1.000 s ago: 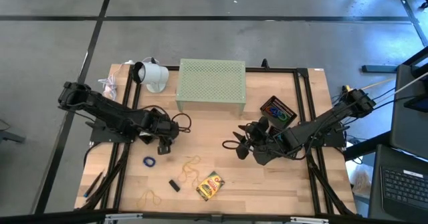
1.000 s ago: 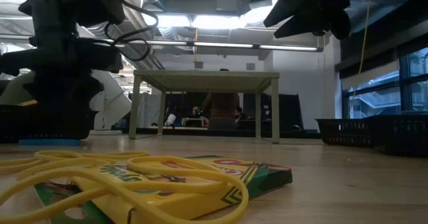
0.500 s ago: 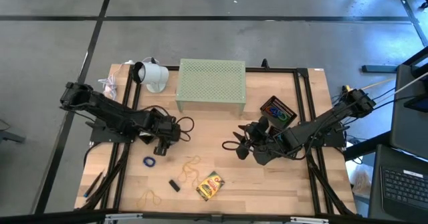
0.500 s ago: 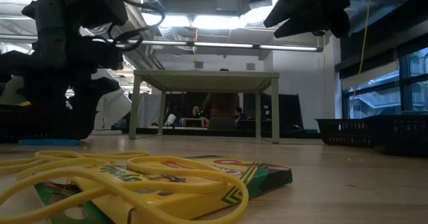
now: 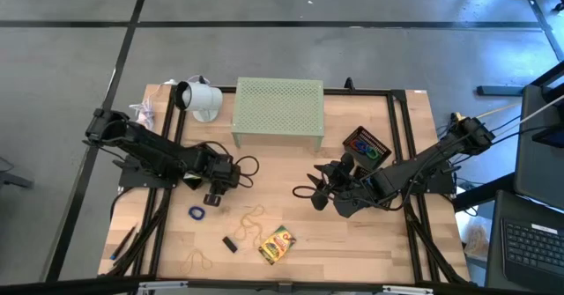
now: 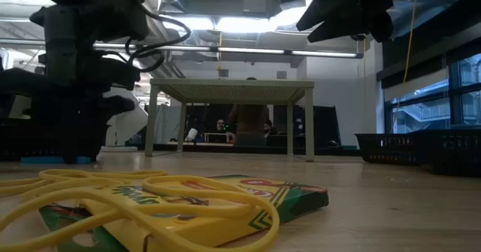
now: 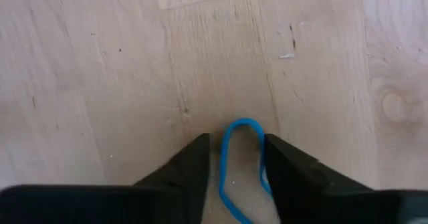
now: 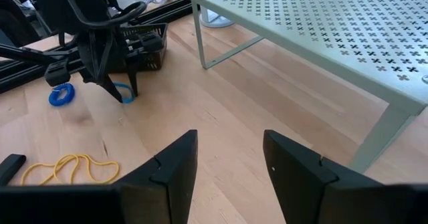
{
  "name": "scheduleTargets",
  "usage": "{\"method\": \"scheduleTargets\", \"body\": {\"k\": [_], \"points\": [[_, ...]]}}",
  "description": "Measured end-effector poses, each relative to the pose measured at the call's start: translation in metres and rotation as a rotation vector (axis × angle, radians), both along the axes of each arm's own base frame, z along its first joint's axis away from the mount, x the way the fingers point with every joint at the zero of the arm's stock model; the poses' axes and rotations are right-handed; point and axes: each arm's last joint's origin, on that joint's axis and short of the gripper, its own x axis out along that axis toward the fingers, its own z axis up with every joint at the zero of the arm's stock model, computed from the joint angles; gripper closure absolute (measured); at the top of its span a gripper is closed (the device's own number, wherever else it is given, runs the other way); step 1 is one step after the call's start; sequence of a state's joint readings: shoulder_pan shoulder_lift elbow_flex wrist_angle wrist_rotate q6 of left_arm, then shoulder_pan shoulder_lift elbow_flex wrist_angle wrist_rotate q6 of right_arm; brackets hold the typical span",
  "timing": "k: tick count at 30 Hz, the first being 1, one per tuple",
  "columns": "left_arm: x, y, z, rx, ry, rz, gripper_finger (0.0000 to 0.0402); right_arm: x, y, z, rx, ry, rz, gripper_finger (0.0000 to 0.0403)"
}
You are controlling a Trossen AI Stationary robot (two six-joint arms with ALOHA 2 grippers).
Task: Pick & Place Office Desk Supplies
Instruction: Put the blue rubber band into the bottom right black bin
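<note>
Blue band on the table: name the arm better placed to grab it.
Left. The left gripper points down with the blue band between its open jaws. The right gripper hovers mid-table, well away.

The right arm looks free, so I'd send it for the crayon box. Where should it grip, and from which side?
Probably from straight above, closing across the narrow width of the crayon box near mid-length. It lies flat and skewed on the table, so the wrist should turn to match. Keep clear of the yellow rubber band close beside it.
</note>
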State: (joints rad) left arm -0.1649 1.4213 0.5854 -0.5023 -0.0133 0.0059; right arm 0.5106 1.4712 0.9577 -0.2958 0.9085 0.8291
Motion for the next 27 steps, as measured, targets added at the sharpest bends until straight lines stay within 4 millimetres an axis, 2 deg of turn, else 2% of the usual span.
{"method": "scheduleTargets", "body": {"k": [7, 13, 19, 27], "points": [[0.001, 0.000, 0.000, -0.001, -0.013, 0.014, 0.0391, 0.000, 0.000, 0.000, 0.000, 0.000, 0.000, 0.0230], [0.008, -0.004, 0.008, 0.029, -0.063, 0.119, 0.0398, 0.001, 0.001, 0.001, 0.009, -0.016, 0.000, 0.0230], [0.036, -0.019, 0.044, 0.091, -0.312, 0.156, 0.0398, 0.001, 0.001, 0.002, 0.012, -0.022, 0.000, 0.0230], [0.076, -0.046, 0.107, 0.116, -0.836, 0.093, 0.0399, 0.005, 0.003, 0.006, -0.012, -0.049, 0.032, 0.0230]]}}
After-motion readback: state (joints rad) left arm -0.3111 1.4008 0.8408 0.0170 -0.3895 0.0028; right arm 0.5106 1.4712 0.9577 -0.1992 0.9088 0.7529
